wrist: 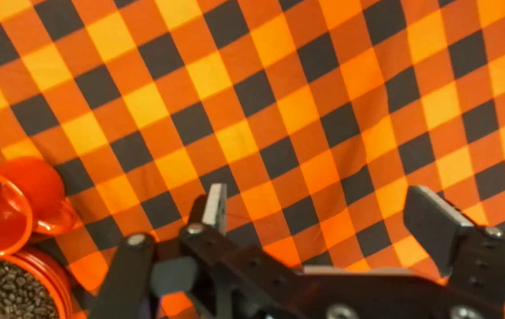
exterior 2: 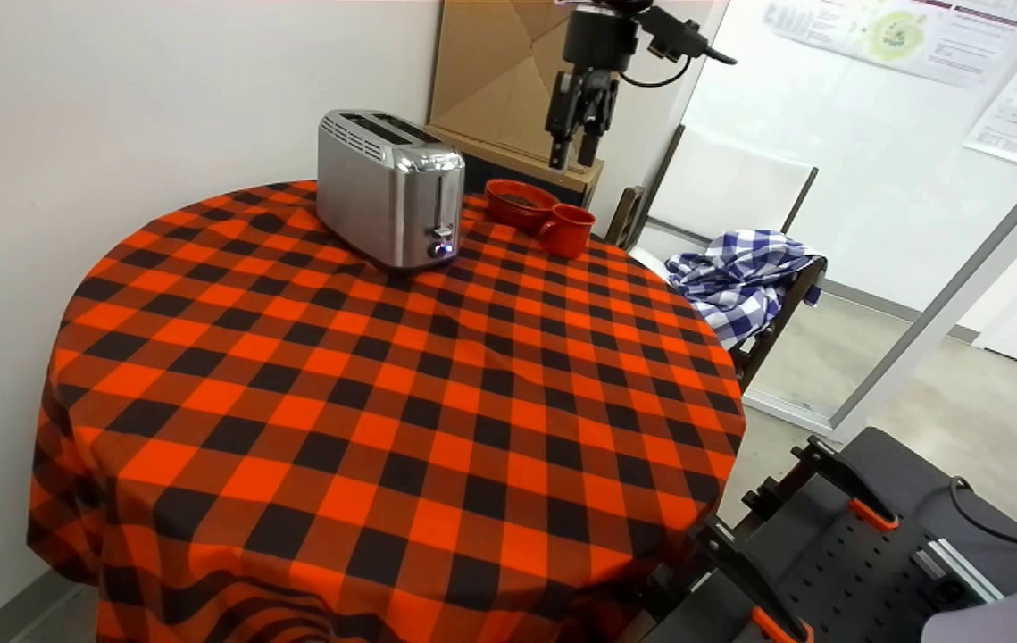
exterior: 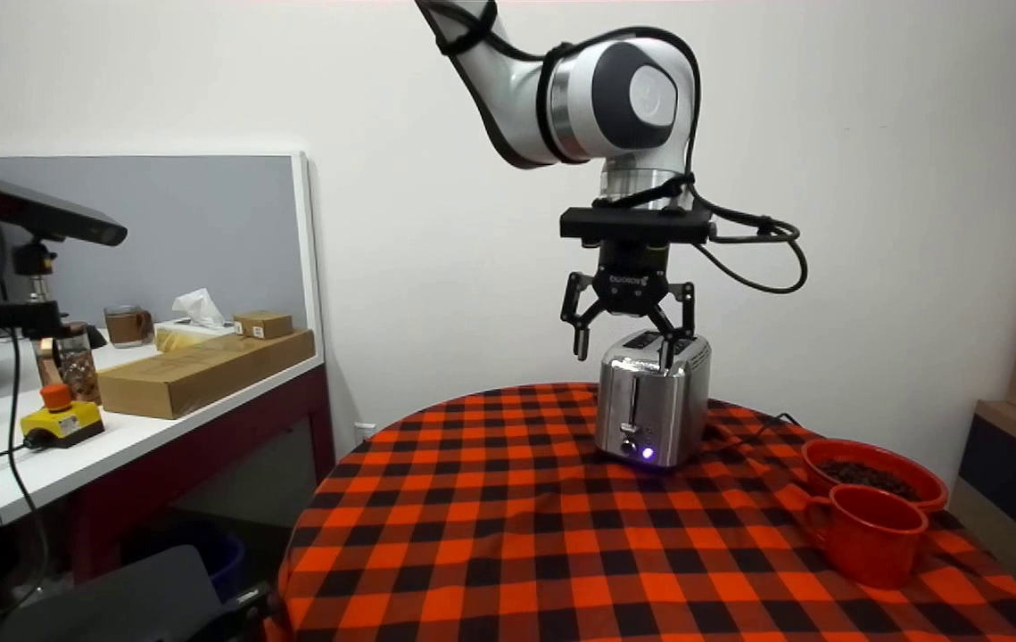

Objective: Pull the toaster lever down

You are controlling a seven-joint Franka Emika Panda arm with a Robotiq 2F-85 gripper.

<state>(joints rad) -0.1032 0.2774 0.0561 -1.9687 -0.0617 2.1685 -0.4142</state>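
Note:
The silver toaster (exterior: 686,401) stands upright on the checked table, and it also shows in an exterior view (exterior 2: 361,192). Its lever (exterior: 630,429) sits low in the front slot, near the knob and a lit light; the lever shows too in an exterior view (exterior 2: 443,231). My gripper (exterior: 623,350) is open and empty, fingers pointing down. An exterior view shows the gripper (exterior 2: 574,156) in the air, apart from the toaster, on its lever side. In the wrist view the open gripper (wrist: 316,188) has only tablecloth between its fingers; the lever is not visible there.
A red mug (exterior: 876,535) and a red bowl (exterior: 936,490) of dark beans stand by the table's edge, beside the toaster. The mug (wrist: 1,208) and bowl (wrist: 46,279) show at the wrist view's left. A black cord (exterior: 753,437) runs behind the toaster.

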